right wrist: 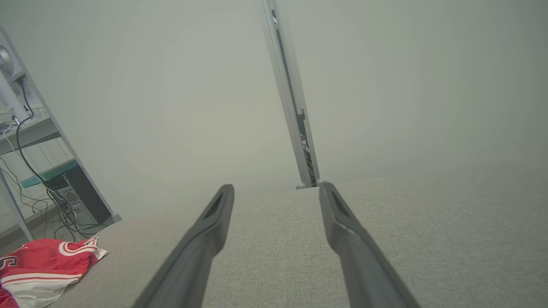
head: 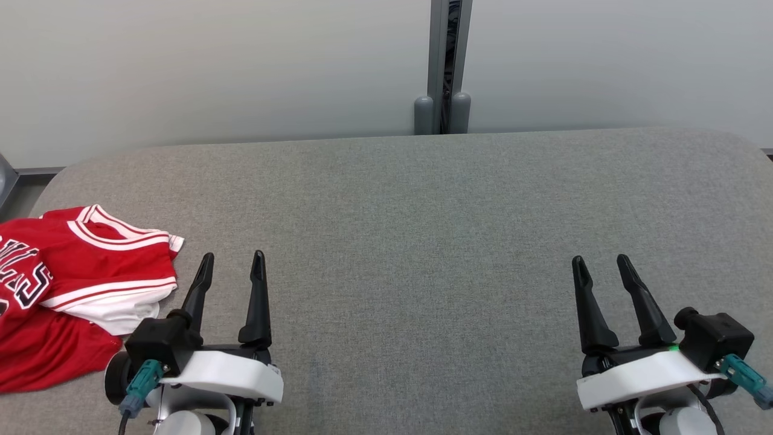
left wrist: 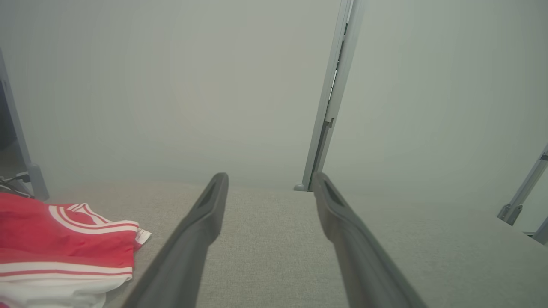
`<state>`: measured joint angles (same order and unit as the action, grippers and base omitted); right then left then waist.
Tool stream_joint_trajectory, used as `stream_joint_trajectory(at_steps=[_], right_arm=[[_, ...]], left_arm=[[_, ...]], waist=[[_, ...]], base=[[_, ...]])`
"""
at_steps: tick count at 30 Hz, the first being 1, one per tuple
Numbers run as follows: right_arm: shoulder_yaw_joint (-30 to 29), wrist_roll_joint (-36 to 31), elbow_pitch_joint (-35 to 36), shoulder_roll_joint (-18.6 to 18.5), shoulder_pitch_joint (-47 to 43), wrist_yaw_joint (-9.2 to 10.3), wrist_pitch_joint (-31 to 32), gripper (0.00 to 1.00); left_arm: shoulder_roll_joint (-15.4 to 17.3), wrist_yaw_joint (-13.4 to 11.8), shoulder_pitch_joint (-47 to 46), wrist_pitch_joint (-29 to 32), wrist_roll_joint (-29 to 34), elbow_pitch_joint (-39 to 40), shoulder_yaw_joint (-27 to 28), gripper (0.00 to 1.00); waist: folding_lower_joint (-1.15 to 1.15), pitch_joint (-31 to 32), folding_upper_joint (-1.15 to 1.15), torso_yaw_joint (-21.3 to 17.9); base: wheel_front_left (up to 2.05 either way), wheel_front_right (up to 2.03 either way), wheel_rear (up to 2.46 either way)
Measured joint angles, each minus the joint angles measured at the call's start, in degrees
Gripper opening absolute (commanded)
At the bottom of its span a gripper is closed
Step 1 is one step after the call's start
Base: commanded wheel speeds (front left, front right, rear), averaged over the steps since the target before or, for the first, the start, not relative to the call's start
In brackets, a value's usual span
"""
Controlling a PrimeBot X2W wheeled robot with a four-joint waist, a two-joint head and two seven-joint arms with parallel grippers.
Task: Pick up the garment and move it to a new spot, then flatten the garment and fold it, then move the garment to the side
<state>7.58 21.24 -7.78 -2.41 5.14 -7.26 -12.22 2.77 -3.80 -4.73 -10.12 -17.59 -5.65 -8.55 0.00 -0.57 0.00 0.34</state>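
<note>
The garment [head: 72, 290] is a red jersey with white trim and black lettering, lying crumpled at the left edge of the grey table [head: 423, 229]. It also shows at the lower left as the garment [left wrist: 64, 252] in the left wrist view and as the garment [right wrist: 47, 265] in the right wrist view. My left gripper [head: 232, 263] hovers open just right of it, nothing between its fingers. Far over at the lower right, my right gripper [head: 601, 263] stands open and empty above bare table. Left gripper [left wrist: 269, 184] and right gripper [right wrist: 276, 192] point toward the back wall.
A pale partition wall with a grey vertical post [head: 444, 66] runs along the table's far edge. Beyond the table's left end stands a shelf frame with cables and a computer case [right wrist: 64, 192]. The table's rounded left corner [head: 54, 175] lies behind the jersey.
</note>
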Motion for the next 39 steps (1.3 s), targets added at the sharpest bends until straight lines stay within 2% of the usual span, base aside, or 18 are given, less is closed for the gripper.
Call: stream_joint_trajectory(at_steps=[20, 39], right_arm=[[0.5, -9.5, 1.5, -0.1, -1.0, -0.07, -1.6, 1.0], [1.0, -15.2, 2.0, -0.2, -2.4, -0.1, -2.6, 1.0]], left_arm=[[0.0, -1.1, 1.3, -3.1, 8.5, 1.9, -1.9, 1.0], [0.0, -2.3, 2.9, -5.0, 12.4, 0.0, -3.4, 1.0]], waist=[[0.0, -0.2, 0.0, 0.1], [0.0, 0.7, 0.0, -0.1]], base=[[0.0, 0.0, 0.0], [0.0, 0.0, 0.0]])
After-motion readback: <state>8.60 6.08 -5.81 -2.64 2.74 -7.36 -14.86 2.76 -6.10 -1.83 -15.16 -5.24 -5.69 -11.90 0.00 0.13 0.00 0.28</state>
